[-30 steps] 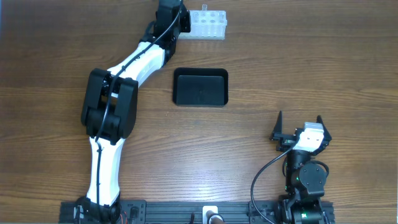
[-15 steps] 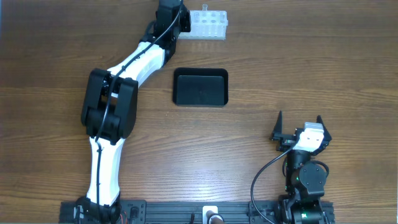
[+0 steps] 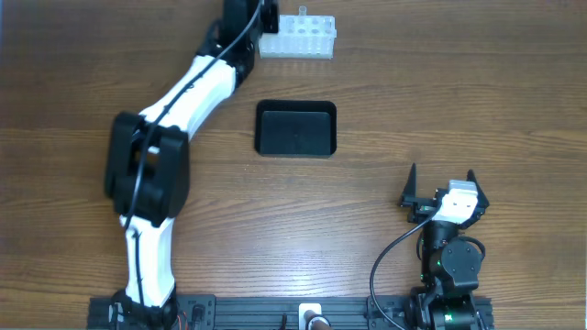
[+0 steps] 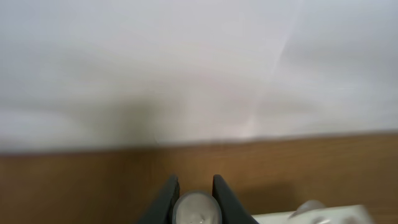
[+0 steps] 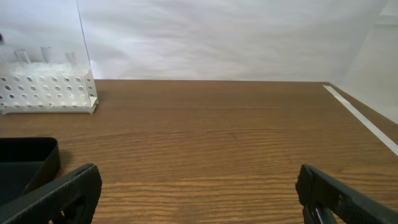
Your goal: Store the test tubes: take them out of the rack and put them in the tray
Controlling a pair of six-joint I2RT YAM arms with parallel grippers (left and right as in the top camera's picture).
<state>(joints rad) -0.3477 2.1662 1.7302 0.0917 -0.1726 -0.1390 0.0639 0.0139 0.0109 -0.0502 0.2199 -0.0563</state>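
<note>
Rack (image 3: 298,37) stands at the table's (image 3: 459,92) far edge in the top view. The left gripper (image 3: 260,16) is at its left end, and the tray (image 3: 295,128) lies nearer with bare wood all round. The right gripper (image 3: 440,188) sits by its base.

Left wrist view: the fingers pinch a tube (image 4: 197,208) by its round top, a rack corner beside it.

Right wrist view: the fingers are spread wide over bare wood, and three tubes (image 5: 45,55) stand in the rack.

We hold our left arm stretched far forward from its base, elbow bent outward to the left. The left pincer (image 4: 196,186) is clamped on a test tube (image 4: 197,209) with both fingers. Our right arm sits folded upright over its base, with the right pincer (image 3: 442,188) spread wide apart.
</note>
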